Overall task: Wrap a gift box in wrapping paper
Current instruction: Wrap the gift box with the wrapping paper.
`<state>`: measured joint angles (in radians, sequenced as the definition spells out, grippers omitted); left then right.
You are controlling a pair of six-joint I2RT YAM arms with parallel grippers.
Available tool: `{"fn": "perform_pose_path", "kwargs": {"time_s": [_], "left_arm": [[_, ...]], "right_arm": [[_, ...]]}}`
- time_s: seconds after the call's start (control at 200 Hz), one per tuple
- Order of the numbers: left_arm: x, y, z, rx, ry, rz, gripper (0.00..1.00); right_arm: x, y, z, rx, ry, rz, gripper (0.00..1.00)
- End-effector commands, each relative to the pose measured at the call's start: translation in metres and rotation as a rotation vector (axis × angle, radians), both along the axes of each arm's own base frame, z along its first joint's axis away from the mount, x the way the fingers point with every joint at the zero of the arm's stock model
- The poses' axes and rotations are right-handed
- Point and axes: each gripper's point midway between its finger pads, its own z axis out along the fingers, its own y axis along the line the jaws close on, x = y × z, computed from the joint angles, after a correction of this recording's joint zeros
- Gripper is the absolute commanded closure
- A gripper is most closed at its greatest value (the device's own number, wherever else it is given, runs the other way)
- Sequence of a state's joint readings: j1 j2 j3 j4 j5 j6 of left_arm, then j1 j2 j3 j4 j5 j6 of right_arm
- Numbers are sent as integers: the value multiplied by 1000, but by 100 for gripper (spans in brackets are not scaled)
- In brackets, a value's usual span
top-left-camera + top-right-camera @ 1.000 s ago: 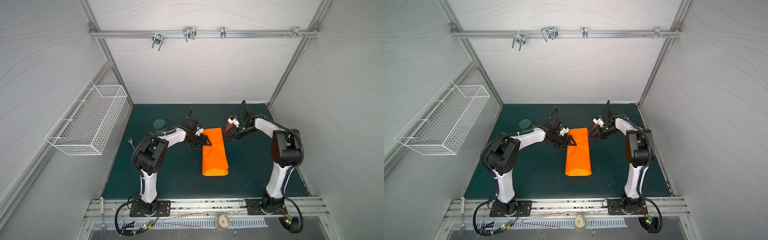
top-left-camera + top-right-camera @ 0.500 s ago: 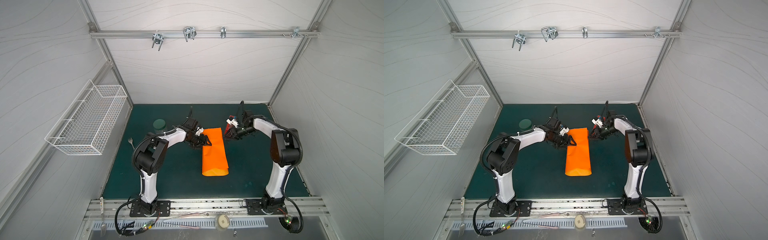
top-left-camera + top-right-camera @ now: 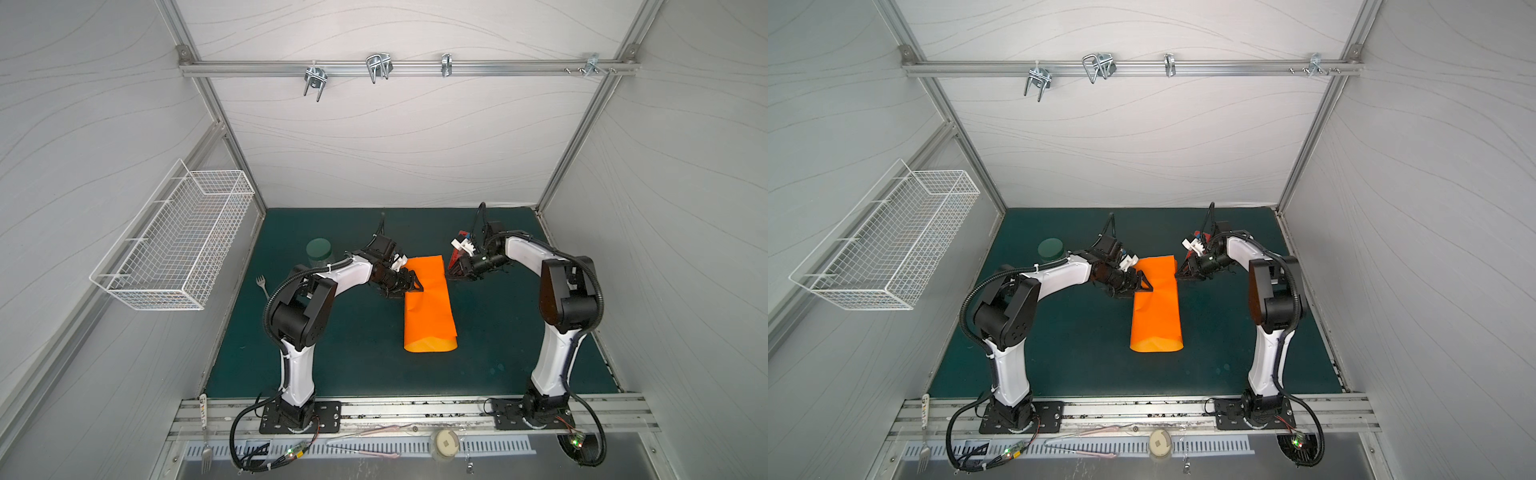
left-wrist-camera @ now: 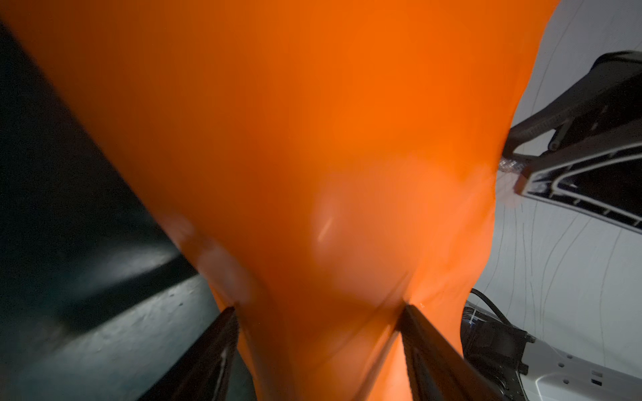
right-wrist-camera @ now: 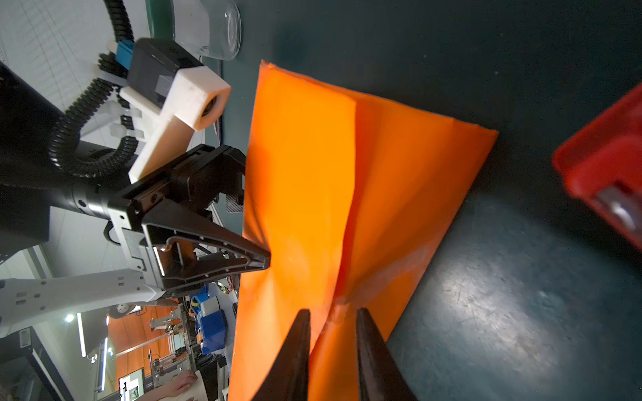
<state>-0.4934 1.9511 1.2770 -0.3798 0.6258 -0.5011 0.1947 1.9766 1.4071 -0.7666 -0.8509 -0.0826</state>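
The orange wrapping paper (image 3: 428,307) (image 3: 1156,307) lies folded into a long tube on the green mat. The gift box is hidden, with only paper showing. My left gripper (image 3: 417,286) (image 4: 321,307) reaches in from the tube's left side near its far end. Its fingers stand wide and press into the paper (image 4: 312,139) on both sides, creasing it. My right gripper (image 3: 449,276) (image 5: 331,312) is at the tube's far right edge. Its jaws are narrow with a gap, and a paper ridge (image 5: 330,173) and a glossy clear strip run between them.
A red tape dispenser (image 3: 458,250) (image 5: 608,166) stands just behind my right gripper. A glass jar with a green lid (image 3: 318,251) and a fork (image 3: 262,284) sit at the far left of the mat. A wire basket (image 3: 178,245) hangs on the left wall.
My right gripper's jaws have narrowed a little at the paper's far right edge. The left gripper and the paper tube have stayed where they were.
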Motion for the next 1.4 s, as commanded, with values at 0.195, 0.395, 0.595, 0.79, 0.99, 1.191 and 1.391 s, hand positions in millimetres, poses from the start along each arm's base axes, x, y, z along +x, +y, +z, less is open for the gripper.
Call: {"fn": "perform_pose_path", "kwargs": {"time_s": [0.195, 0.395, 0.595, 0.79, 0.99, 1.191, 1.391], "left_arm": [[-12, 24, -55, 202, 41, 26, 27], [-12, 24, -55, 202, 41, 28, 27], [-11, 24, -55, 202, 40, 28, 27], [-12, 24, -56, 201, 46, 28, 27], [-11, 24, -57, 202, 45, 29, 27], [-12, 24, -56, 202, 42, 27, 27], [-11, 24, -55, 204, 39, 27, 27]], "right_arm": [[-1, 7, -3, 15, 0, 25, 75], [0, 6, -8, -4, 0, 23, 75], [-3, 5, -15, -24, 1, 28, 74], [-5, 2, -27, -81, -13, 28, 73], [-7, 4, -27, -105, -29, 34, 67], [0, -3, 15, -129, -166, 25, 51], [-16, 3, 17, -158, -172, 36, 47]]}}
